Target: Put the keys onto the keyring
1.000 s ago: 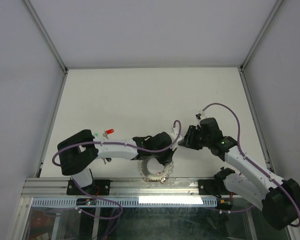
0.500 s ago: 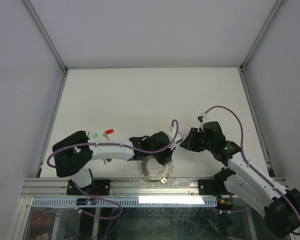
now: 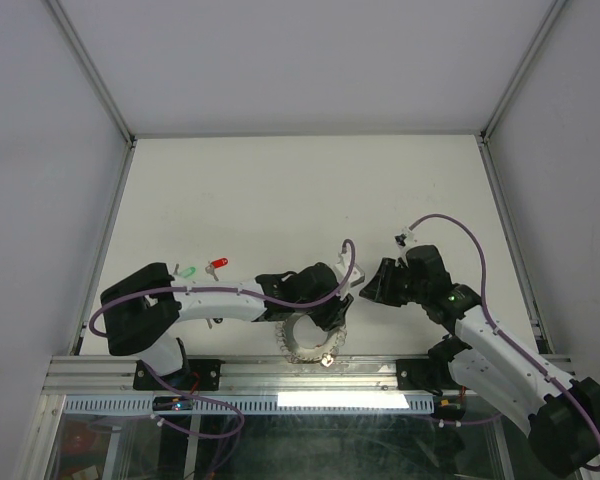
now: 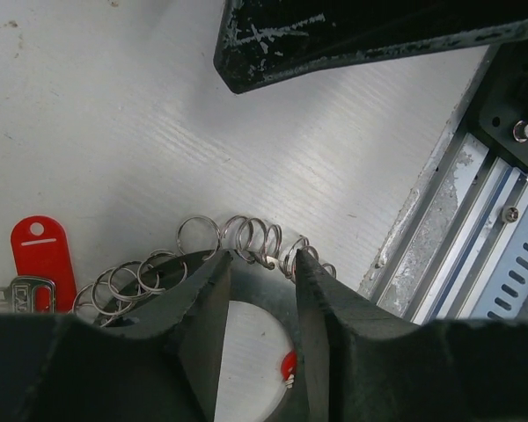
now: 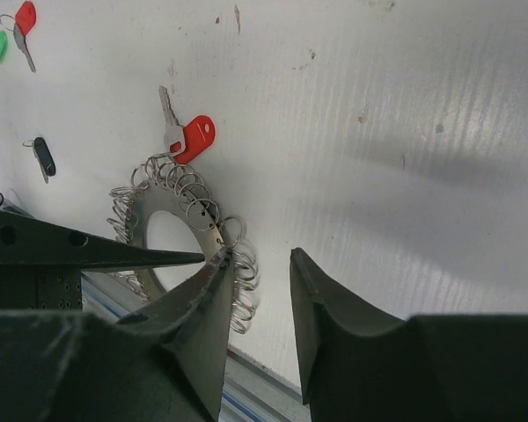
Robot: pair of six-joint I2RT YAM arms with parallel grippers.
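The keyring lies flat by the table's near edge, a grey band fringed with small wire loops. My left gripper stands open right over its band, a finger on each side and a small red head showing in the hole. A red key rests against the ring's far rim, also in the left wrist view. The right gripper hangs open and empty just right of the ring. Loose red, green and black keys lie to the left.
The aluminium frame rail runs along the table's near edge, close in front of the ring. My left gripper's dark finger reaches over the ring from the far side. White walls enclose the table on three sides.
My left gripper has gone from shut to open over the ring's band. The right gripper has drifted slightly toward the near edge.
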